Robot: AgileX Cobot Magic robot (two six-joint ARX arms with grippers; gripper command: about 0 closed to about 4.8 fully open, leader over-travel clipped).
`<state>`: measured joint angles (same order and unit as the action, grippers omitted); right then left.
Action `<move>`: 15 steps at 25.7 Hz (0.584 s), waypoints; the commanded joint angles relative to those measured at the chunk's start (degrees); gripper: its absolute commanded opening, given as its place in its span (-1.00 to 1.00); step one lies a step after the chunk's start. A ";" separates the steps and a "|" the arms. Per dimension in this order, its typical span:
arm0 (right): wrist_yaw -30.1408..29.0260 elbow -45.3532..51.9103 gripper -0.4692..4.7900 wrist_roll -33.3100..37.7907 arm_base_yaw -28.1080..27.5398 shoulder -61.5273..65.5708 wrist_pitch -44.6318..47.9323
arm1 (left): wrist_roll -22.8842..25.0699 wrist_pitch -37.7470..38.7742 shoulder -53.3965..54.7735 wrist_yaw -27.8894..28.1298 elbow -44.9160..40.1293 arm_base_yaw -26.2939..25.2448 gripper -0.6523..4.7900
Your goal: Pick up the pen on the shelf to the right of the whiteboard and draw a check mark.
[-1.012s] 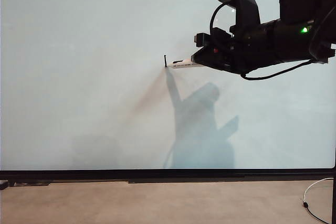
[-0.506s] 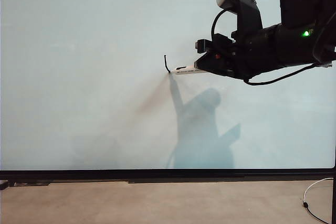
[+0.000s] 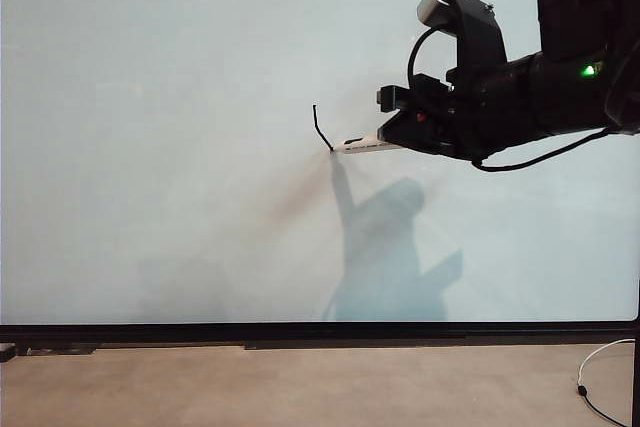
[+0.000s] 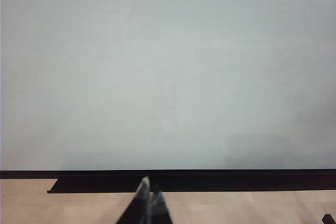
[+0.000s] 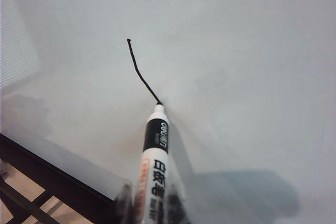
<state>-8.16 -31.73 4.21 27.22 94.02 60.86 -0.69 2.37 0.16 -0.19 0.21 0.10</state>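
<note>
1. Right gripper (image 3: 392, 137) is clamping one pen (image 3: 362, 145) by the rear of its barrel, high on the right side of the exterior view; in the right wrist view the blurred fingers (image 5: 124, 203) are flanking the barrel.
2. One pen (image 5: 155, 166) is in view. Its long axis is lying almost level in the exterior view, tip pointing left and slightly down, with the tip pressing on the whiteboard (image 3: 160, 147).
3. One black line (image 3: 321, 127), the first stroke of the check mark, is showing on the board. It is running from a small dot at its upper end down and to the right, ending at the pen tip (image 5: 158, 104).
4. Left gripper (image 4: 148, 208) is sitting low in front of the board's black bottom edge (image 4: 210, 174), well apart from the pen, with its two fingertips pressed together and gripping nothing.
5. One whiteboard (image 5: 236, 51) is filling nearly every view.
</note>
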 commanded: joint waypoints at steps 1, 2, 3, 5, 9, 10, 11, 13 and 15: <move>2.34 0.20 -0.84 0.09 -0.28 -0.33 0.79 | 0.24 -0.72 0.02 -0.02 0.17 0.00 -0.78; 2.45 0.35 -0.84 0.11 -0.28 -0.33 0.76 | 0.24 -0.72 0.02 -0.02 0.17 0.00 -0.78; 2.73 0.76 -0.84 0.28 -0.28 -0.33 0.83 | 0.24 -0.72 0.02 -0.02 0.17 0.00 -0.78; 2.71 0.92 -0.84 0.28 -0.28 -0.33 1.46 | 0.24 -0.72 0.02 -0.02 0.15 0.00 -0.78; 2.71 0.92 -0.84 0.28 -0.28 -0.39 2.78 | 0.24 -0.72 0.02 -0.02 0.17 0.00 -0.78; 2.73 0.94 -0.84 0.28 -0.28 -0.55 2.71 | 0.24 -0.74 0.02 -0.02 0.17 0.00 -0.78; 2.73 0.96 -0.84 0.26 -0.28 -0.81 2.54 | 0.24 -0.72 0.02 -0.02 0.15 0.00 -0.78; 2.73 1.05 -0.84 0.00 -0.28 -1.53 2.29 | 0.24 -0.74 0.02 -0.02 0.17 0.00 -0.78; 2.75 1.16 -0.84 -0.61 -0.28 -2.51 1.79 | 0.24 -0.72 0.02 0.00 0.17 0.00 -0.78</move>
<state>-6.68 -30.44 4.19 27.14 92.55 61.39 -0.69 2.37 0.14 -0.19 0.21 0.10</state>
